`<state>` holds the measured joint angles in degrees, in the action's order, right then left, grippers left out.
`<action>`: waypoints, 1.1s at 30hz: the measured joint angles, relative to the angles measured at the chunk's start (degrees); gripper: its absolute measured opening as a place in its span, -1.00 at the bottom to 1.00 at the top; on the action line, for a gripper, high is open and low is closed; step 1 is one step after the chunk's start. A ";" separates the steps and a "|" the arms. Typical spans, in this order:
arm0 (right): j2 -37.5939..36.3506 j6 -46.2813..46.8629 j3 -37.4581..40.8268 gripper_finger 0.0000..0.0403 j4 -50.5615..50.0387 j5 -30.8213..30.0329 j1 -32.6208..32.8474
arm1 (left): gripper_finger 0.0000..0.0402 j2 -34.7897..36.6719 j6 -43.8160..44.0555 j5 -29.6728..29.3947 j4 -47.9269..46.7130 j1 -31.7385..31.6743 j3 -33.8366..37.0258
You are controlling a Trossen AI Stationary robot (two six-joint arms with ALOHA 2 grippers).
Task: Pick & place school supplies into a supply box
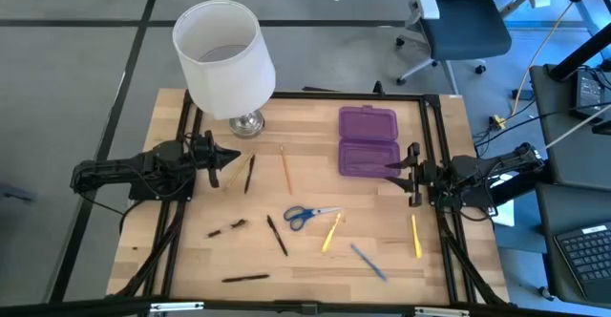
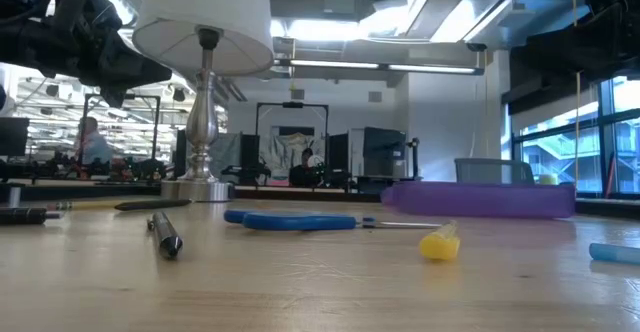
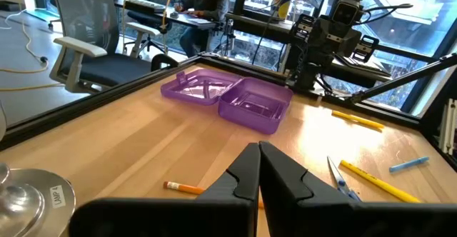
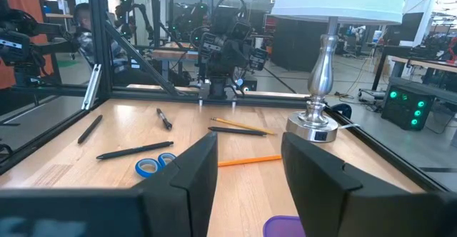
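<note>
The supply box (image 1: pixel 368 141) lies open on the table, empty as far as the views show, and everything else is placed from it. The blue-handled scissors (image 1: pixel 307 216), yellow pencils (image 1: pixel 331 232), orange pencil (image 1: pixel 285 169), blue pen (image 1: pixel 368 262) and black pens (image 1: pixel 277 235) are scattered flat on the wood, most of them between the box and the table's near edge.

By my judgement they are all light, stiff and thin, and the round ones are apt to roll (a pinch across mid-shaft seems safest). The scissors look best taken across the closed blades near the pivot.

The right gripper (image 1: pixel 412 174) hangs just beside the box, fingers apart and holding nothing. The left gripper (image 1: pixel 223 158) waits well away across the table near the lamp (image 1: pixel 227 59), fingers pressed together and empty.
</note>
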<state>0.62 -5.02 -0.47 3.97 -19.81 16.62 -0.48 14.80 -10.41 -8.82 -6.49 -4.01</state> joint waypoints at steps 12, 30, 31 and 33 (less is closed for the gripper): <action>0.00 0.00 0.00 -0.20 0.00 -0.02 0.02 | -0.98 0.01 -0.01 0.00 -0.02 -0.01 0.00; 0.03 7.89 -4.96 -0.20 3.02 3.16 0.02 | -0.98 0.01 -0.01 -0.30 0.00 -0.01 0.00; 0.25 7.98 -6.00 -0.20 3.19 2.13 0.02 | -0.98 -0.01 -0.05 -0.30 0.00 0.01 0.01; 1.98 8.16 -8.48 -0.20 1.30 -0.12 0.02 | -0.98 -0.01 -0.02 -0.31 0.00 0.00 0.00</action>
<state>2.61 3.15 -8.95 5.27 -19.93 16.64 -0.48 14.78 -10.72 -8.82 -6.49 -4.01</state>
